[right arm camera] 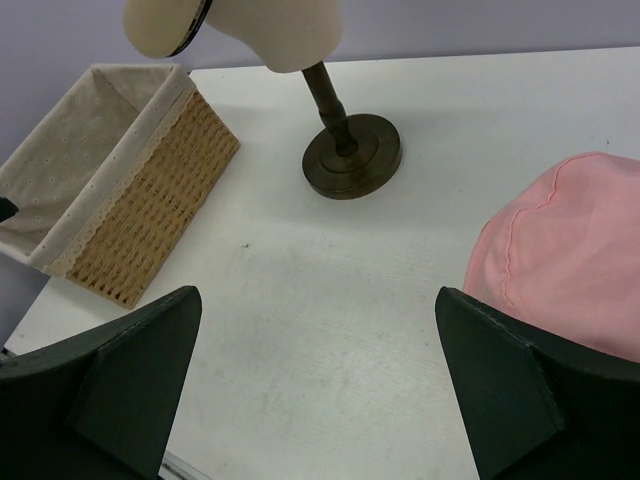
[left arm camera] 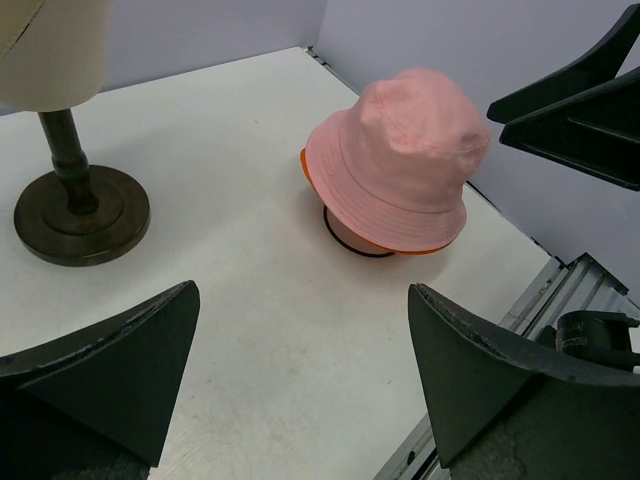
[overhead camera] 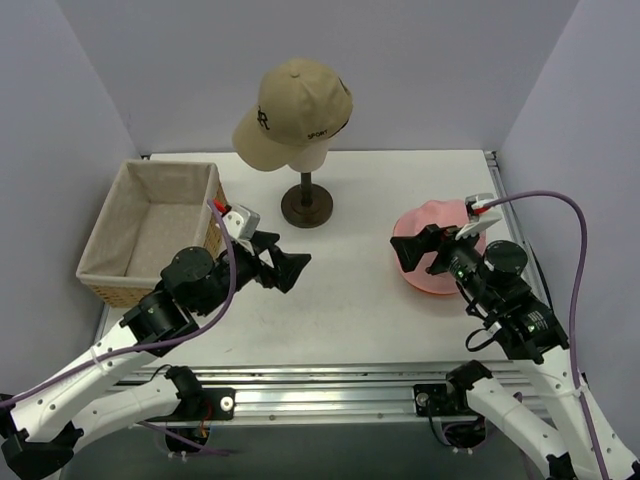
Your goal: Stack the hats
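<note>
The tan cap [overhead camera: 293, 112] with dark lettering sits on the cream head form [overhead camera: 312, 158] at the back middle. The pale pink hat [overhead camera: 437, 218] lies at the right on top of the bright orange hat, of which only a rim [left arm camera: 312, 172] shows. A thin dark edge [left arm camera: 350, 247] shows under them, round the base of a pale stand. My left gripper [overhead camera: 288, 268] is open and empty over mid-table, left of the pink hat [left arm camera: 400, 160]. My right gripper [overhead camera: 418, 250] is open and empty at the near left edge of the pink hat [right arm camera: 560, 250].
A wicker basket [overhead camera: 100, 262] with a cloth liner stands at the left, also in the right wrist view [right arm camera: 150, 190]. The head form's dark stand [overhead camera: 307, 205] is at the back middle. Grey walls close the left, back and right sides.
</note>
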Available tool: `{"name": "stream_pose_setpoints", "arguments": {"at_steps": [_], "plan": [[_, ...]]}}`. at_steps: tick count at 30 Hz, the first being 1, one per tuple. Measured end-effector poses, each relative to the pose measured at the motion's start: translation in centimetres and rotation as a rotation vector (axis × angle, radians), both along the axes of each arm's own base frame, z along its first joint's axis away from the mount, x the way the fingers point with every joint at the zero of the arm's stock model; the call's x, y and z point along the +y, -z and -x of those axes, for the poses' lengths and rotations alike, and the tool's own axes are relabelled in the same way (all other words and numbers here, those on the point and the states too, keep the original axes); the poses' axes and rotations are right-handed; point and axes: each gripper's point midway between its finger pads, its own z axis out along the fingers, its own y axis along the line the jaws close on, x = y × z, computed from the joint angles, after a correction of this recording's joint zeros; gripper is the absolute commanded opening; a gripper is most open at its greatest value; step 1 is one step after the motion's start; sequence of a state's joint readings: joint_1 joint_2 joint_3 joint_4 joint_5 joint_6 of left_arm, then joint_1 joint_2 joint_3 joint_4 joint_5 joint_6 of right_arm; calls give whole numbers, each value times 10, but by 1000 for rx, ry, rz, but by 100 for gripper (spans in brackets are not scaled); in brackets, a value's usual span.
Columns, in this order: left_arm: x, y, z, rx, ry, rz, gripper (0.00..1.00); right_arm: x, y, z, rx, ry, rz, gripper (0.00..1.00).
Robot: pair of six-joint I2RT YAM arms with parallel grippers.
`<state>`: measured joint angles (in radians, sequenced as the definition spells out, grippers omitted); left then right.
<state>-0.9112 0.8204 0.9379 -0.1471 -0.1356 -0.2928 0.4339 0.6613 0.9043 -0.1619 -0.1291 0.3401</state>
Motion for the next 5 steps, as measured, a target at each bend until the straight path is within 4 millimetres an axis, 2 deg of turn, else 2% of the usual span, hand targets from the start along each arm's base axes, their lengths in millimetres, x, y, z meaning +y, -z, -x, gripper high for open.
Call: {"name": "stream_pose_setpoints", "arguments": {"at_steps": [5], "plan": [[3, 3, -4, -5, -24, -16, 94, 2, 5, 1, 7, -13, 6, 100]]}}
